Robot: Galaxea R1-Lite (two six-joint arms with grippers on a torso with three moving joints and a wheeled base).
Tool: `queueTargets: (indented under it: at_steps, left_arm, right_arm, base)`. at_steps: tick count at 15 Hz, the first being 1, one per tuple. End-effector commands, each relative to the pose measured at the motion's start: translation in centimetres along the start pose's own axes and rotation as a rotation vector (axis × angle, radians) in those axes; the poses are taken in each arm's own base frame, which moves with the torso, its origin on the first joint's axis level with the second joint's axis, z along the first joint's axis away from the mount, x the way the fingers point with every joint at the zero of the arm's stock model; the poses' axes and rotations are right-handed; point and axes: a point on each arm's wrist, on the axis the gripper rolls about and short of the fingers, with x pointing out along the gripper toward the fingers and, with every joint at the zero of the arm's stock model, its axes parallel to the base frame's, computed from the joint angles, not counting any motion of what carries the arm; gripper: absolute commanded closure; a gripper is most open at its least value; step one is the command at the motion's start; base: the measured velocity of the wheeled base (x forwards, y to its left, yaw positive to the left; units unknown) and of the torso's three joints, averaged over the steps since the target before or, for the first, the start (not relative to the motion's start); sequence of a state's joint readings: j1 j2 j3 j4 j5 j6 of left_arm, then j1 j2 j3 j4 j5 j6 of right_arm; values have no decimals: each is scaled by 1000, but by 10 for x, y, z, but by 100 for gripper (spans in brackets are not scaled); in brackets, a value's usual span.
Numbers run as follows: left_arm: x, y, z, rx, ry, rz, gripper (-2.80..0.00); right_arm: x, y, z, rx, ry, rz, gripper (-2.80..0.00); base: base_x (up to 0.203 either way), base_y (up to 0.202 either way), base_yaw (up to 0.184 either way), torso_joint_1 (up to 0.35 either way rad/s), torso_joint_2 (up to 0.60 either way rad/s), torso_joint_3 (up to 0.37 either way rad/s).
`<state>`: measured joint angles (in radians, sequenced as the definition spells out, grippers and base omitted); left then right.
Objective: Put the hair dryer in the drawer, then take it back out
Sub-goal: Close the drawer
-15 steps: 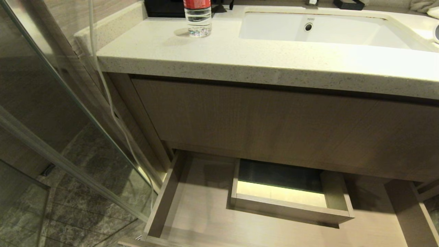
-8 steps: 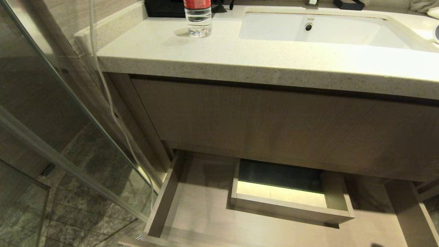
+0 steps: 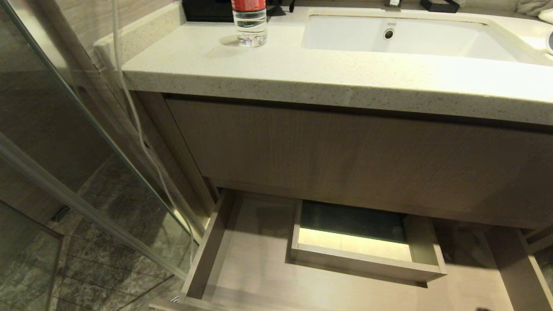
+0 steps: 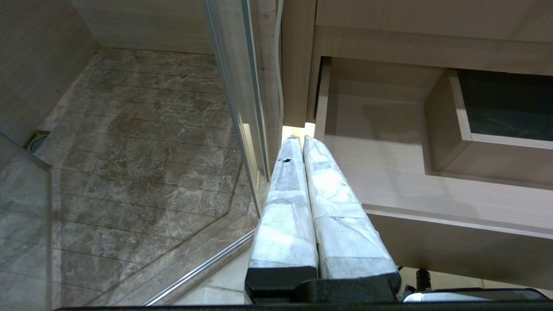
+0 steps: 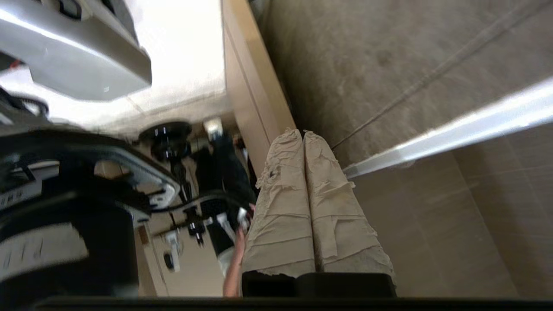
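1. Presently we find the drawer (image 3: 250, 268) pulled open under the counter (image 3: 302, 73). Its pale floor and boxed cutout (image 3: 367, 259) hold nothing.
2. We take the white sliver with a dark grey round face at the counter's far right edge, beside the sink (image 3: 497, 30), to be the hair dryer (image 3: 550, 43). The rest of it is out of frame, so it is not in the drawer.
3. The left gripper (image 4: 298, 138) hangs over the drawer's left front corner, its jaws pressed together on nothing. The right gripper (image 5: 301, 131) is also closed and empty, off by the cabinet side.
4. As for handling, we expect the dryer to be a rigid, smooth plastic shell of modest weight. The barrel looks too fat for a sure pinch, so the slim handle is probably the better hold. Its cord may drag or snag on the drawer front.
5. Writing: the small mark above the sink's overflow is too small to read, and the bottle's (image 3: 249, 21) red label shows no legible text. The drawer's front label is out of view.
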<state>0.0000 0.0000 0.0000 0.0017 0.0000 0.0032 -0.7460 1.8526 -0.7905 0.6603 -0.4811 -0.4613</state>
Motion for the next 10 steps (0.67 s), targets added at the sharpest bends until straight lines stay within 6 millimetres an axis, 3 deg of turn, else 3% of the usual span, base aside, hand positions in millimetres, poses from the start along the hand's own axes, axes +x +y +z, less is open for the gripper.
queueTargets:
  at_steps: [1,6,10]
  left_arm:
    - [0,0,0,0,0,0,0]
    - [0,0,0,0,0,0,0]
    - [0,0,0,0,0,0,0]
  right_arm:
    - [26,6,15,-54,100,47,0]
    - [60,14,39,-82,145,71,0]
    - [80,23,45,-115,199,98,0]
  base:
    - [0,0,0,0,0,0]
    - [0,0,0,0,0,0]
    - [0,0,0,0,0,0]
